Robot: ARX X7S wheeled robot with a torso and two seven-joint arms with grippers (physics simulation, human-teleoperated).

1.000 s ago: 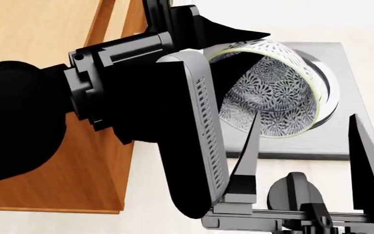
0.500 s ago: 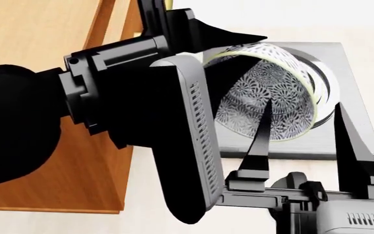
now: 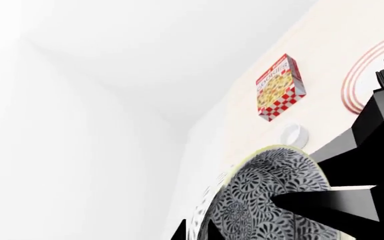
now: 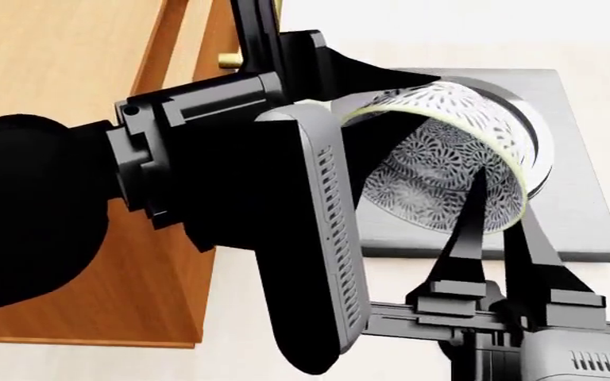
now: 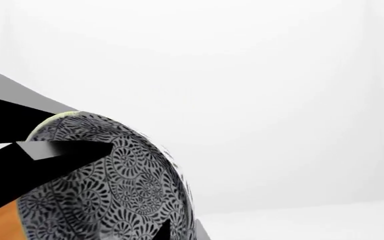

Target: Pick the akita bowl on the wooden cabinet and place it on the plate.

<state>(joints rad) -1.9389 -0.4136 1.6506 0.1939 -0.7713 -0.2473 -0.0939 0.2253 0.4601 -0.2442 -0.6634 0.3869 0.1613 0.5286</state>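
The akita bowl (image 4: 443, 167), dark grey-blue patterned, hangs tilted in the air beside the wooden cabinet (image 4: 61, 71). My left gripper (image 4: 374, 99) is shut on its rim from the cabinet side. From below, my right gripper (image 4: 501, 206) is shut on the opposite rim, one finger outside the wall and one behind it. In the left wrist view the bowl (image 3: 272, 200) fills the lower part and its wall runs between the left gripper (image 3: 195, 232) fingers. The plate (image 3: 372, 75) with red rings shows far off. The right wrist view shows the bowl (image 5: 105, 185) with its wall inside the right gripper (image 5: 182, 231).
A grey slab (image 4: 581, 230) with a round fitting lies on the pale floor under the bowl. A red-checked box (image 3: 280, 87) and a small white cup (image 3: 293, 134) lie near the plate. A brass handle (image 4: 229, 59) sticks out of the cabinet front.
My right gripper rose toward the bowl and its fingers came from wide apart to close together on the rim. The left gripper kept hold; the bowl shifted slightly.
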